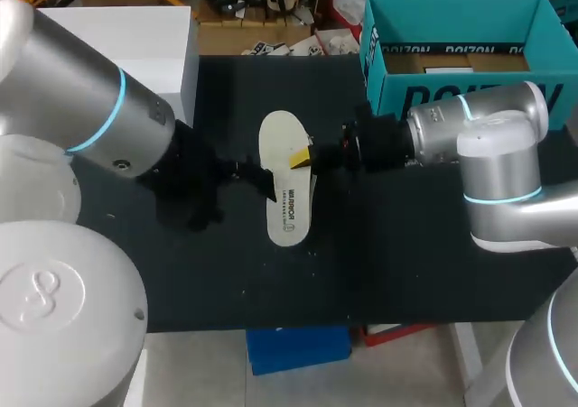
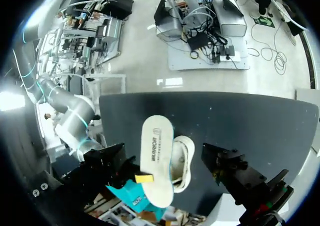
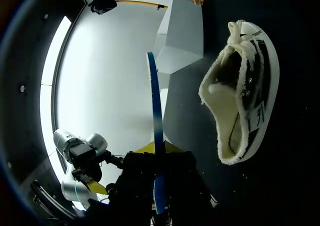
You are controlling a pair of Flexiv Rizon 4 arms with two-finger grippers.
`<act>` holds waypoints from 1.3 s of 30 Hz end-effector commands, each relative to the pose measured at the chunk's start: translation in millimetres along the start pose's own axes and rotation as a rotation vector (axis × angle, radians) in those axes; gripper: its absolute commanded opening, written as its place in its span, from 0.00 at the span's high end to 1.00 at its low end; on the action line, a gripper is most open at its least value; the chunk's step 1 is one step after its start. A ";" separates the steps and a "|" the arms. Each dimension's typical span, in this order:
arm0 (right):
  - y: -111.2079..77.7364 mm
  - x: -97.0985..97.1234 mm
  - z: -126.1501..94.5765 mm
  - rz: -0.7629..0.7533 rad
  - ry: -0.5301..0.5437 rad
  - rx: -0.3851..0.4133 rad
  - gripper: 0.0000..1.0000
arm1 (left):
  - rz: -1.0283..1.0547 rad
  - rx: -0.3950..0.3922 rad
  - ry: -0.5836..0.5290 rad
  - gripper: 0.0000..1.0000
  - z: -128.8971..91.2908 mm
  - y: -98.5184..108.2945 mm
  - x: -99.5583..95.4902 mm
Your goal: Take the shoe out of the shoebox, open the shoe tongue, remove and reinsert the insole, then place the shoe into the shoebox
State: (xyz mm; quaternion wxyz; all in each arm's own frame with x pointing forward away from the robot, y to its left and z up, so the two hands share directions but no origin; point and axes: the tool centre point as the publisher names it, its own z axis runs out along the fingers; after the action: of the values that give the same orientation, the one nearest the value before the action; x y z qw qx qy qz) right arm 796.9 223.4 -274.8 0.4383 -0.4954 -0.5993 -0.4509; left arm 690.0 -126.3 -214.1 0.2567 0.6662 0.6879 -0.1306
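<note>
While the right gripper [image 1: 302, 159] pinches the insole [image 1: 284, 195] by its edge, the shoe [image 2: 184, 158] lies just beneath the insole, lengthwise parallel.

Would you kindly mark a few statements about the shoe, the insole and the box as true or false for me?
1. The right gripper is shut on the insole. True.
2. The shoe sits inside the shoebox. False: it lies on the black table, outside the box.
3. The shoebox stands open, with no lid over it. True.
4. The insole is seated inside the shoe. False: it is fully out of the shoe, held in the gripper's fingers.
</note>
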 end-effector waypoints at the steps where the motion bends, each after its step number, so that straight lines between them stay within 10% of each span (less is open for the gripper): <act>1: 0.1 0.4 0.2 0.001 -0.002 0.001 1.00 | -0.010 0.003 0.571 0.00 22.2 6.0 -11.1; 39: 0.1 0.4 0.2 0.001 -0.002 0.001 1.00 | -0.007 0.043 0.475 0.00 51.0 23.8 -29.9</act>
State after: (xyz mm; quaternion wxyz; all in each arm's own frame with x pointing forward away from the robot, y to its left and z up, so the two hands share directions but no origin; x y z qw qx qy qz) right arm 796.8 223.3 -274.8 0.4382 -0.4954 -0.5993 -0.4510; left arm 717.7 -176.1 -232.6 0.0712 0.6803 0.7293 0.0183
